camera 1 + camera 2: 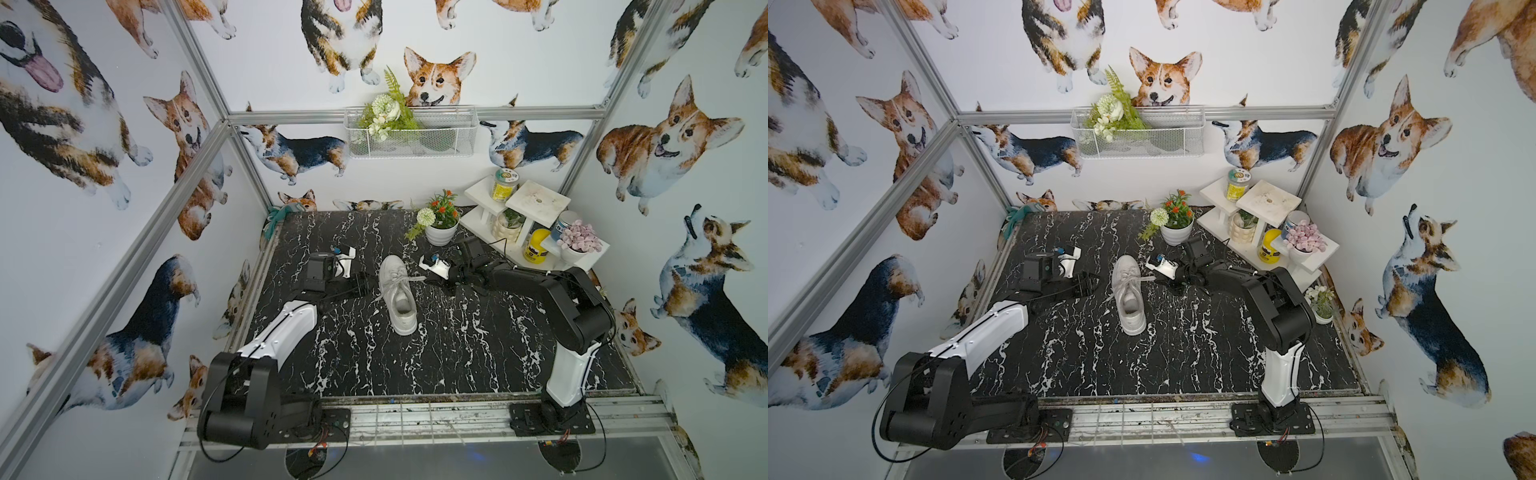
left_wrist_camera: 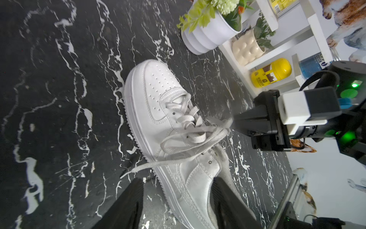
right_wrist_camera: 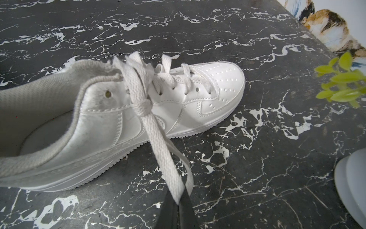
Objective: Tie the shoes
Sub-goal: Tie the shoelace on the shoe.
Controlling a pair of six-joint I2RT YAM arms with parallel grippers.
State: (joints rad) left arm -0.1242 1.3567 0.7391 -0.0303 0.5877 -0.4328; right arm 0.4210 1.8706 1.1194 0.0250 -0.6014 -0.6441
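sneaker [image 1: 397, 295] centre of counter [image 1: 457, 353]; right pincer [image 3: 179, 202] pinching lace loop [image 3: 158, 138] beyond the knot [image 3: 145, 108]; left pincer [image 2: 177, 179] spread, empty, left of the laces; risk: unbraced pull slides sneaker or strips loop through knot

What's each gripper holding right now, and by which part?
Right gripper pinches the lace at its loop's far end, past the knot. Left gripper is open, holding nothing.

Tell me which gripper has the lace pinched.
The right gripper: its jaws are shut on the lace stretched out from the shoe. The left gripper stands open, holding nothing.
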